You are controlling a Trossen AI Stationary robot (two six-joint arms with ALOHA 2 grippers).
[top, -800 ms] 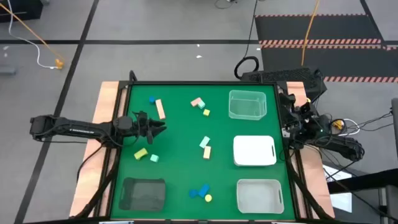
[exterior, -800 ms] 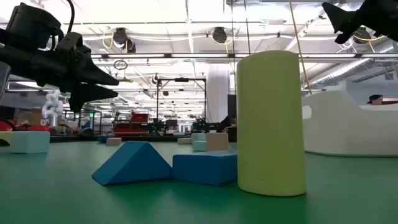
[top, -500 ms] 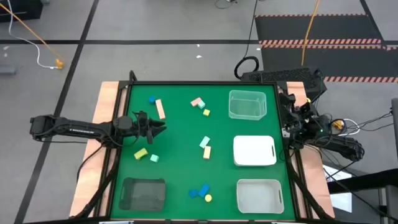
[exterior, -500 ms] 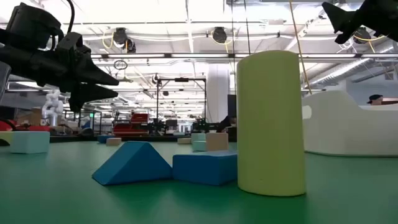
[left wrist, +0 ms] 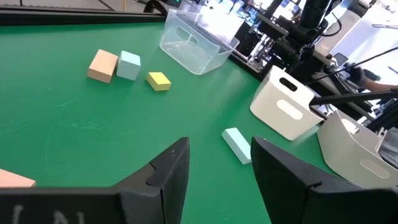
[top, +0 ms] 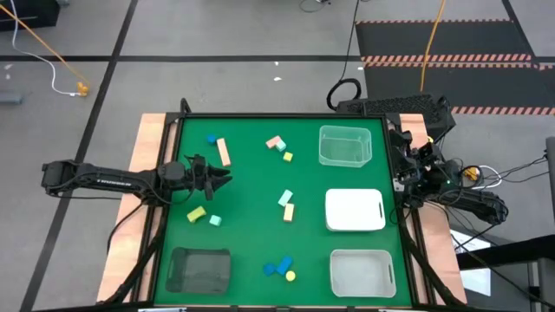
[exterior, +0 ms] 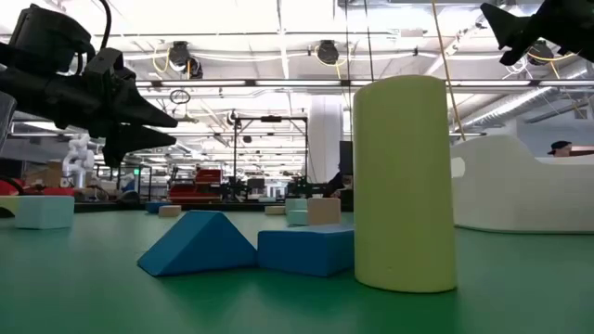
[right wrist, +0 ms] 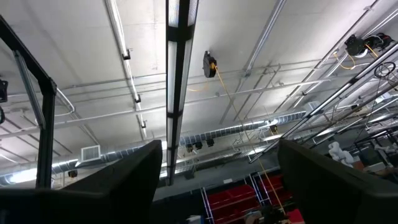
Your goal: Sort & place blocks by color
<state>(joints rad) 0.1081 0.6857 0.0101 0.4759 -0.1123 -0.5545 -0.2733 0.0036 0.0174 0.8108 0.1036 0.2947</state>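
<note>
Blocks lie scattered flat on the green table [top: 251, 243]. At the far side are a blue block [top: 212, 138], a salmon bar [top: 224, 152] and a salmon, mint and yellow group [top: 279, 147]. A mint and a tan bar [top: 287, 204] lie in the middle, a yellow block [top: 196, 213] and a mint block [top: 214, 220] to the left. Blue pieces [top: 277, 266] and a yellow cylinder [exterior: 404, 186] sit near. My left gripper [top: 221, 178] hovers open above the table's left part, over bare green [left wrist: 219, 146]. My right gripper [top: 406, 170] waits open at the right edge, pointing at the ceiling [right wrist: 217, 155].
A clear tray [top: 344, 146], a white tray [top: 355, 211] and a pale tray [top: 362, 272] line the table's right side. A dark tray [top: 199, 269] sits at the near left corner. Bare green lies between the block groups.
</note>
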